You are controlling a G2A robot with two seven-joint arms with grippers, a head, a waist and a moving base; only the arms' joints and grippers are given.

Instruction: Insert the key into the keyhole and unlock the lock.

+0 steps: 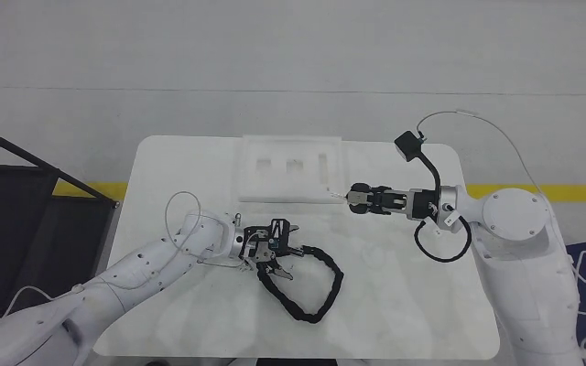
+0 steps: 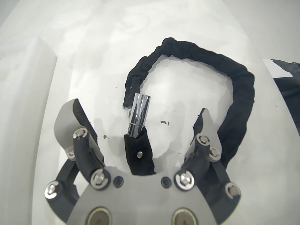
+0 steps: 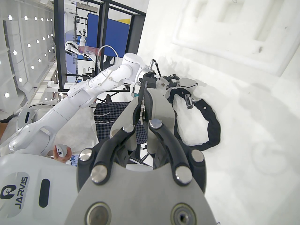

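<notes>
The key is pinched flat between the closed fingers of the right gripper; we judge the pick-up done and the insertion not yet begun. The lock cylinder is chrome and lies on the table in the gap of the left gripper; that gripper's jaws stand wide to either side and touch nothing. The black-sleeved chain loops out ahead of the left gripper and returns past one finger; as far as we can see it joins the cylinder at both ends, so we read the lock as fastened. We cannot make out the keyhole. The right gripper sits well apart from the lock cylinder.

Remaining, in our judgement: steady the cylinder; bring the key across; line up; insert; turn.

The foam tray lies just beside the right gripper's tip; three recesses are sunk into it; one carries a small ring-like mark, too small to identify.
</notes>
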